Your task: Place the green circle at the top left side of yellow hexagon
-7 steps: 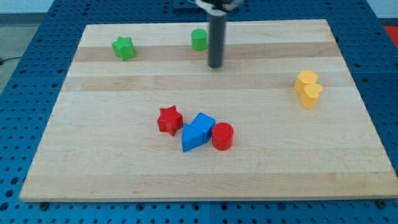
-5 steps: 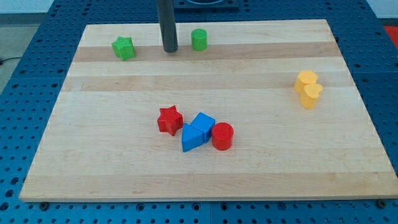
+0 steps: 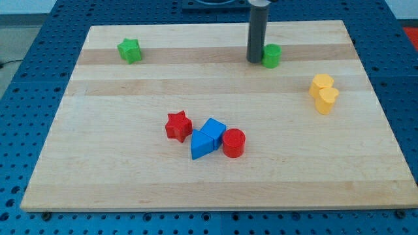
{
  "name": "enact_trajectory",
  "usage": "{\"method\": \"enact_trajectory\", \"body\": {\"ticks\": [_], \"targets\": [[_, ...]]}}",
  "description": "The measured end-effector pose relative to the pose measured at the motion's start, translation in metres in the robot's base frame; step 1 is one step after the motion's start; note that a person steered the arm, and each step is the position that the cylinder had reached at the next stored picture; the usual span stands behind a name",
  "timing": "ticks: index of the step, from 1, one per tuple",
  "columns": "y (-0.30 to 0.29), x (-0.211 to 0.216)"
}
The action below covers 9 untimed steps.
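Note:
The green circle lies on the wooden board toward the view's top, right of centre. My tip touches its left side. The yellow hexagon sits at the view's right, with a yellow heart touching it just below. The green circle is up and to the left of the hexagon, with a gap between them.
A green star sits at the top left. A red star, a blue cube, a blue triangle and a red cylinder are clustered in the middle.
My tip went from right of the green circle round to its left, then pushed it rightward toward the yellow hexagon. The other blocks have not moved.

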<state>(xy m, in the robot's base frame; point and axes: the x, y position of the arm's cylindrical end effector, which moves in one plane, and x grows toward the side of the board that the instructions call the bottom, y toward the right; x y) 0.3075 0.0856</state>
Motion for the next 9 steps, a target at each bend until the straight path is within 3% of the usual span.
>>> {"method": "enact_trajectory", "body": {"ticks": [1, 2, 4, 5, 7, 9], "targets": [[0.002, -0.02], [0.046, -0.015], [0.083, 0.04], [0.068, 0.017], [-0.024, 0.002], [-0.075, -0.061]]}}
